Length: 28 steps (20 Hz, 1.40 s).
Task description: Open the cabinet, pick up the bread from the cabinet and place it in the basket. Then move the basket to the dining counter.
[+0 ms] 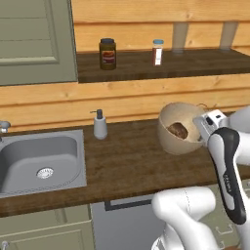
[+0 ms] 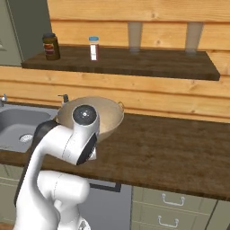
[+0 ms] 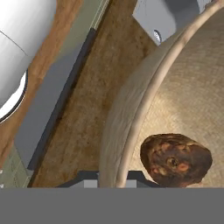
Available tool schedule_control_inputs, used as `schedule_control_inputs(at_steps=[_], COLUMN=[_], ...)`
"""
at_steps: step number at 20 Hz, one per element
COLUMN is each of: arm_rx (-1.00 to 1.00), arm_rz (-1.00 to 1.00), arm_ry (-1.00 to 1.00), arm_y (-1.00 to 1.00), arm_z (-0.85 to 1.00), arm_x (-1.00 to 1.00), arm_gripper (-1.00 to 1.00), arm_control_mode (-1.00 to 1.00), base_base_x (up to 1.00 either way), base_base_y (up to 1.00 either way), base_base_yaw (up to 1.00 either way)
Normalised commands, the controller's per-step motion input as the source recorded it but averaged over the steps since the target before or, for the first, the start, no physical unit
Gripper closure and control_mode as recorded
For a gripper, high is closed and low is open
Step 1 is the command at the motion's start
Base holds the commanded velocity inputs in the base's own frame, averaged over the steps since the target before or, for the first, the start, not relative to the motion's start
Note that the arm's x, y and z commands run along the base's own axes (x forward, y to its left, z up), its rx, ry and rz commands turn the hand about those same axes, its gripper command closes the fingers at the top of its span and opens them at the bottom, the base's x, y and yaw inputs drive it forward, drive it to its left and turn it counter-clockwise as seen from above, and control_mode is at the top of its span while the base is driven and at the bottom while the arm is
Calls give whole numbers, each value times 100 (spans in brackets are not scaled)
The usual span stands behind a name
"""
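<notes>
Claw (image 3: 111, 177) clamped tight on the near rim of the basket (image 1: 168, 134), tipped up off the worktop (image 1: 122, 166) toward its right end, bread (image 3: 176, 159) sitting inside just past the pinch, so basically ready to carry.

Worktop (image 1: 122, 166) and basket (image 1: 172, 136) are viewed from behind the arm, left and right, looking down. Basket rim (image 3: 131, 113) is seen close from the hand.
</notes>
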Motion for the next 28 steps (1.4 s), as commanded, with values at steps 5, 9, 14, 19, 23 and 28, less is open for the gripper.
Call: schedule_control_inputs(at_steps=[5,9,14,19,23,28], arm_rx=[-6,-2,0,0,0,0], arm_rz=[7,0,0,0,0,0], arm_ry=[2,1,0,0,-1,0], arm_y=[27,6,0,0,0,0], arm_z=[25,0,0,0,0,0], arm_x=[0,0,0,0,-29,0], arm_gripper=[100,100,100,100,100,100], arm_control_mode=[-100,-100,-100,-100,100,100], base_base_x=[0,0,0,0,-50,-100], base_base_y=[0,0,0,0,0,-1], base_base_yaw=[0,0,0,0,0,-3])
